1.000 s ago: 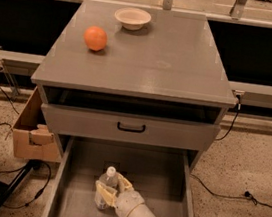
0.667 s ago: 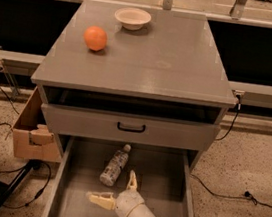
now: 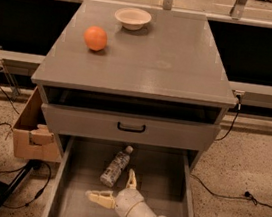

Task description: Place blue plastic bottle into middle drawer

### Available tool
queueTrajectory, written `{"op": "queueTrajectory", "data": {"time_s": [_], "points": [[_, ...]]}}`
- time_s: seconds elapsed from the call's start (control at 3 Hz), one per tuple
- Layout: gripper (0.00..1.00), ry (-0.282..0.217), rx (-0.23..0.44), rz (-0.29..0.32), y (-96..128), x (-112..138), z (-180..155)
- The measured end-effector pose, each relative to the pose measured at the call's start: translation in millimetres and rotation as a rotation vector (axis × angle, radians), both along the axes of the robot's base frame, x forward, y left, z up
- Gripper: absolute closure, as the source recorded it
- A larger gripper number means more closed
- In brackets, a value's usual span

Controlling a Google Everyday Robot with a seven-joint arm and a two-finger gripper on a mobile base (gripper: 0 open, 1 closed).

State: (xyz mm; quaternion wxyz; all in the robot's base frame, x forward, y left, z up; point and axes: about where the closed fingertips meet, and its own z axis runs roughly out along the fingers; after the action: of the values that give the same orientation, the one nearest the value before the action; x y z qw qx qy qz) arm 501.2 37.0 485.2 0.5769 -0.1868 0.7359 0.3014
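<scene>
The blue plastic bottle [image 3: 116, 167] lies on its side on the grey floor of the open middle drawer [image 3: 162, 175], its white cap pointing toward the cabinet. My gripper [image 3: 113, 188] is inside the drawer just in front of the bottle, open and empty. One finger [image 3: 99, 197] points left and the other [image 3: 131, 179] points up beside the bottle's base. The white arm comes in from the bottom edge.
A closed grey drawer front with a small black handle [image 3: 131, 127] sits above the open drawer. An orange [image 3: 95, 38] and a white bowl [image 3: 133, 17] rest on the cabinet top. A cardboard box [image 3: 31, 133] and cables lie on the floor to the left.
One second ago my gripper held the bottle upright in the drawer. It has since opened and let go, and the bottle has fallen onto its side toward the back.
</scene>
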Motion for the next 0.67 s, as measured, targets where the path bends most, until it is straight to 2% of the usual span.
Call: {"op": "queueTrajectory", "data": {"time_s": [0.33,0.67], "points": [[0.0,0.053,0.009,0.056,4,-10,-2],[0.0,0.151,0.015,0.162,-6,-41,5]]}}
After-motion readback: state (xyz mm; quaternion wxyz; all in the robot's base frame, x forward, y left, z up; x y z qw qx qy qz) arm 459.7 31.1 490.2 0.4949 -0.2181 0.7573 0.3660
